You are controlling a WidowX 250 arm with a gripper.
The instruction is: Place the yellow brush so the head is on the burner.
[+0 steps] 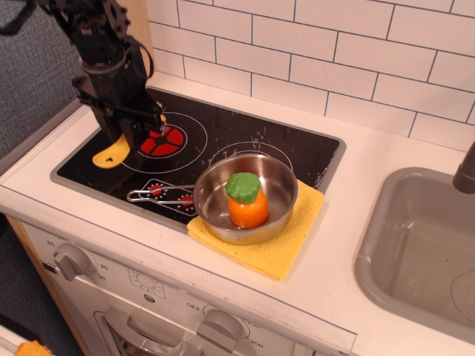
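Observation:
My gripper (pixel 132 133) is low over the left part of the black stovetop (pixel 297 152), shut on the yellow brush (pixel 111 153). The brush's rounded handle end with its dark cutout sticks out down and left of the fingers, just above the glass. The head with its white bristles is hidden behind the gripper. The burner (pixel 162 141), a red segmented disc in white rings, lies right beside the gripper, partly covered by it.
A steel pot (pixel 246 197) holding an orange and green toy (pixel 246 200) sits on a square yellow cloth (pixel 276 248) at the stove's front right. A plain white ring (pixel 256 148) lies behind it. A wooden post (pixel 141 33) stands at the back left; a grey sink (pixel 423 245) is at right.

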